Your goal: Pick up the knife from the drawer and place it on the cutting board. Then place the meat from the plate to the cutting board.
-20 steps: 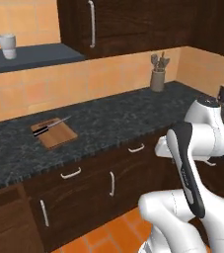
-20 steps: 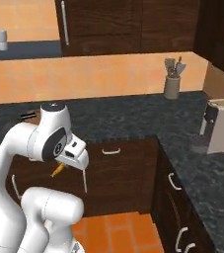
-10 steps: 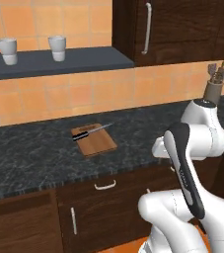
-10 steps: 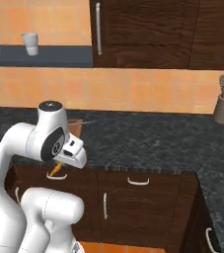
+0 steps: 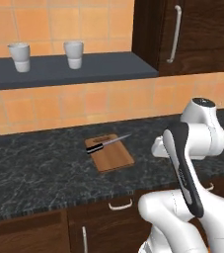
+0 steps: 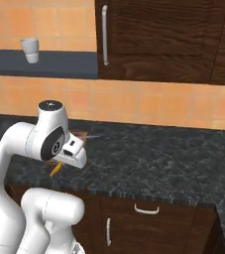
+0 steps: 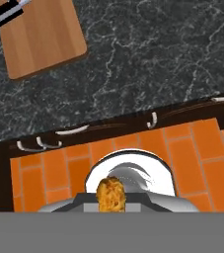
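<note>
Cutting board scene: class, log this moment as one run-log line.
knife: on cutting board | meat: in shut gripper, above the floor | board: on counter | step: meat placement pending

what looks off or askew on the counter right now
The knife lies slanted across the far edge of the cutting board, its blade tip poking past the board's right side over the dark counter. Nothing looks spilled or damaged.

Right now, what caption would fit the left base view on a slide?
Knife lying across the cutting board on a dark counter, two cups shelved above, white arm alongside.
</note>
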### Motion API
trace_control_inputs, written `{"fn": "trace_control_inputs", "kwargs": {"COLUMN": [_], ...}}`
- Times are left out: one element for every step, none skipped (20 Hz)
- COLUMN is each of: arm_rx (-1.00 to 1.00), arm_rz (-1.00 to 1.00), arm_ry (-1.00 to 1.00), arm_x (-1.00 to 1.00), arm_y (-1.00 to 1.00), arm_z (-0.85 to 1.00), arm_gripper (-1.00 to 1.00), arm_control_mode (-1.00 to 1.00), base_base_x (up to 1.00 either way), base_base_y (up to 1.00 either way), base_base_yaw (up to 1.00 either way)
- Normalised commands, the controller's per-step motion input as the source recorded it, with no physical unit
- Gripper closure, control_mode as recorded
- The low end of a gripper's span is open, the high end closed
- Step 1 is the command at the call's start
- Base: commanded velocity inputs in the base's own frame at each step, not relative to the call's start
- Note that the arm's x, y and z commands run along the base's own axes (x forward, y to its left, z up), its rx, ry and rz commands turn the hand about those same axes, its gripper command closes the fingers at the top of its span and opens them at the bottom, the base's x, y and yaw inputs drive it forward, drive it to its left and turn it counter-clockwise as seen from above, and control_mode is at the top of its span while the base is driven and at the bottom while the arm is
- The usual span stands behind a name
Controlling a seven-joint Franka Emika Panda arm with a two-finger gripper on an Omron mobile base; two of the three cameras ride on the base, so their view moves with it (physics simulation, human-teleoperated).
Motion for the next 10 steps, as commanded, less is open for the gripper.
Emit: {"fn": "trace_control_inputs", "kwargs": {"arm_rx": [0.00,0.00,0.00,0.00,0.00,0.00,0.00,0.00,0.00,-0.06], "arm_rz": [0.00,0.00,0.00,0.00,0.00,0.00,0.00,0.00,0.00,0.10], "arm_ry": [0.00,0.00,0.00,0.00,0.00,0.00,0.00,0.00,0.00,0.00], "arm_x": [0.00,0.00,0.00,0.00,0.00,0.00,0.00,0.00,0.00,0.16], "arm_y": [0.00,0.00,0.00,0.00,0.00,0.00,0.00,0.00,0.00,0.49], "arm_z": [0.00,0.00,0.00,0.00,0.00,0.00,0.00,0.00,0.00,0.00], "arm_gripper": [1.00,1.00,1.00,1.00,1.00,1.00,1.00,1.00,1.00,1.00], "arm_control_mode": [1.00,1.00,1.00,1.00,1.00,1.00,1.00,1.00,1.00,-1.00], "base_base_x": [0.71,0.71,0.70,0.64,0.52,0.39,0.26,0.19,0.16,0.00], "base_base_y": [0.26,0.36,0.33,0.31,0.33,0.33,0.31,0.39,0.44,0.00], "base_base_yaw": [0.28,0.27,0.28,0.26,0.20,0.17,0.13,0.10,0.10,0.00]}}
